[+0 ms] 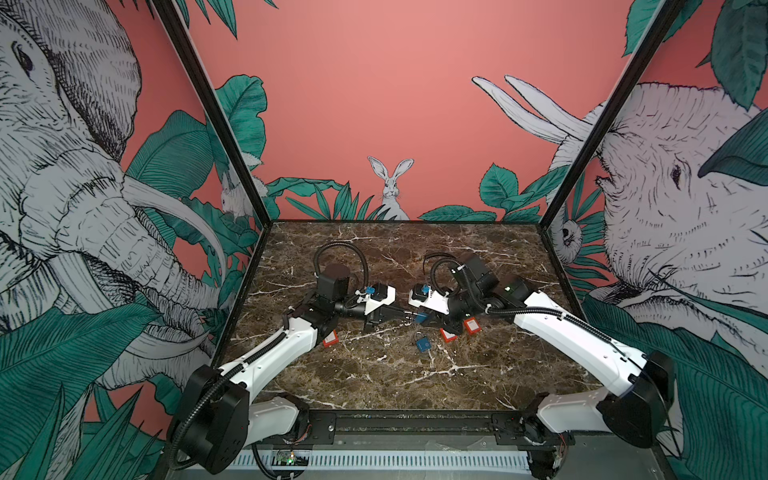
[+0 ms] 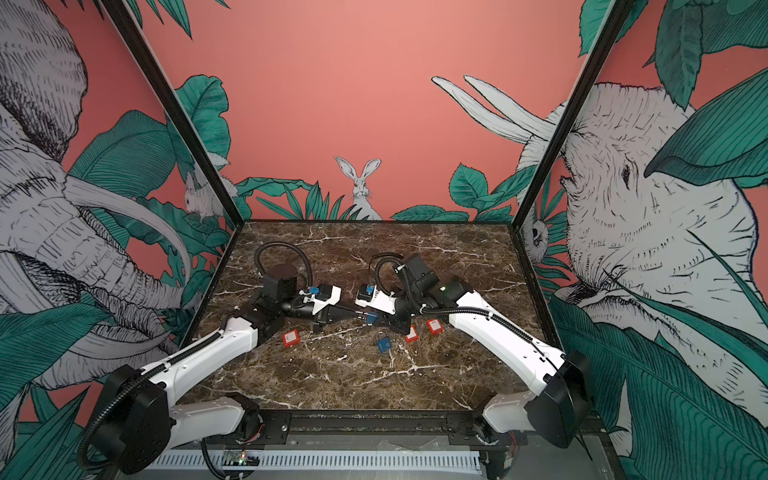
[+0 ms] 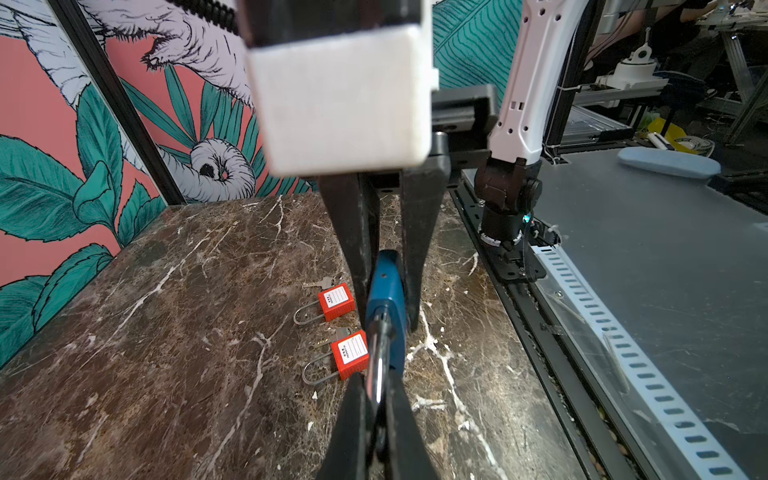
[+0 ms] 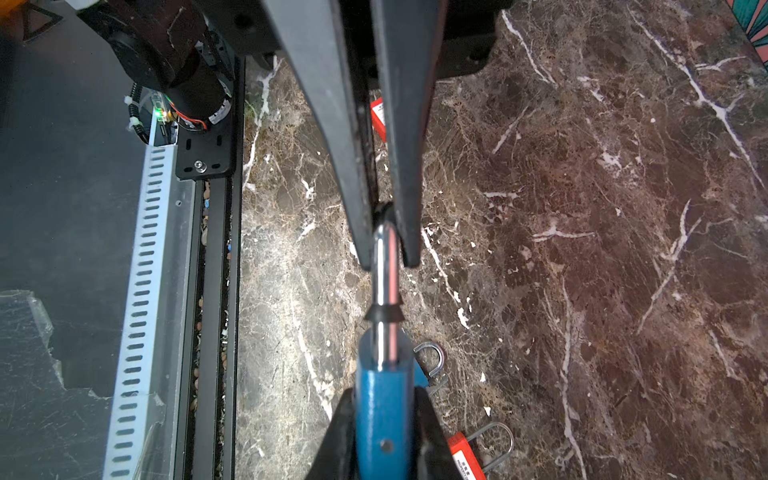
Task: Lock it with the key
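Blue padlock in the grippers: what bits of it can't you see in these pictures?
Keyhole end of the blue padlock: cut off by the picture's edge in the right wrist view; buried inside the right gripper in the left wrist view.
Its shackle: seen edge-on, pinched by the left gripper, so one leg hides the other; locked or not, unclear.
Both top views: padlock too small for detail.

Dark brown marble-patterned tabletop [image 1: 374,386], white-veined. Small red rectangular padlock with steel shackle [image 1: 471,325], lying flat; second red padlock [image 1: 448,334] near it; third red padlock [image 2: 290,338] well apart. Small blue loose padlock [image 1: 424,344] beside the pair. Pink jungle wallpaper [image 1: 374,104]: elephants, green leaves, white rabbit [image 1: 390,187]. White slotted cable duct [image 1: 415,460] along the front.
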{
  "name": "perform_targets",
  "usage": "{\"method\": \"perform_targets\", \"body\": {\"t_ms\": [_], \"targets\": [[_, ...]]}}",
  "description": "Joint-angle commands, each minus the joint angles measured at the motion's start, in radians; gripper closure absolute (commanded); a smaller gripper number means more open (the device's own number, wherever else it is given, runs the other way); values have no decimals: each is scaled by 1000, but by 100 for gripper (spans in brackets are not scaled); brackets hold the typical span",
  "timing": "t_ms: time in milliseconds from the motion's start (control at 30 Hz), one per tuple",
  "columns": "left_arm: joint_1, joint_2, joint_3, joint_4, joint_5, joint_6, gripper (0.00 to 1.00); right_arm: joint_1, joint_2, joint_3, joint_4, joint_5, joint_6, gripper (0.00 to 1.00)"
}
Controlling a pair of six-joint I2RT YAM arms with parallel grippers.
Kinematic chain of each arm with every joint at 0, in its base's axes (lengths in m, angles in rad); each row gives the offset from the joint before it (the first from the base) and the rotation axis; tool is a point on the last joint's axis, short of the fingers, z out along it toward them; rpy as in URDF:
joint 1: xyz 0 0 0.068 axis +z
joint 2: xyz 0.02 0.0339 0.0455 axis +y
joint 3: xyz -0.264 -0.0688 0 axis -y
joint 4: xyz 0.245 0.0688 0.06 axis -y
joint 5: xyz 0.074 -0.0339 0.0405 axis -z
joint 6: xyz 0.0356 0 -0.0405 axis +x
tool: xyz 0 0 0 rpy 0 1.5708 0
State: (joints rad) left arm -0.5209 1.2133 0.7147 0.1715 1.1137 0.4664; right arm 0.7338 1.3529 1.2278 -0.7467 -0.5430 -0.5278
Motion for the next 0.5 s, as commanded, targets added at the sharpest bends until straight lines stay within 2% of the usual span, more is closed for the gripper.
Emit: {"method": "perform_targets", "body": {"t_ms": [0, 200, 467], "targets": [[-39, 0, -10, 84, 16, 0, 100, 8, -11, -6, 71, -108, 0, 97], [-74, 38, -7, 132, 26, -34, 100, 8, -24, -16, 132, -116, 3, 100], [-75, 56, -15, 159, 39, -48, 100, 7, -52, -24, 188, -169, 33, 100]]}}
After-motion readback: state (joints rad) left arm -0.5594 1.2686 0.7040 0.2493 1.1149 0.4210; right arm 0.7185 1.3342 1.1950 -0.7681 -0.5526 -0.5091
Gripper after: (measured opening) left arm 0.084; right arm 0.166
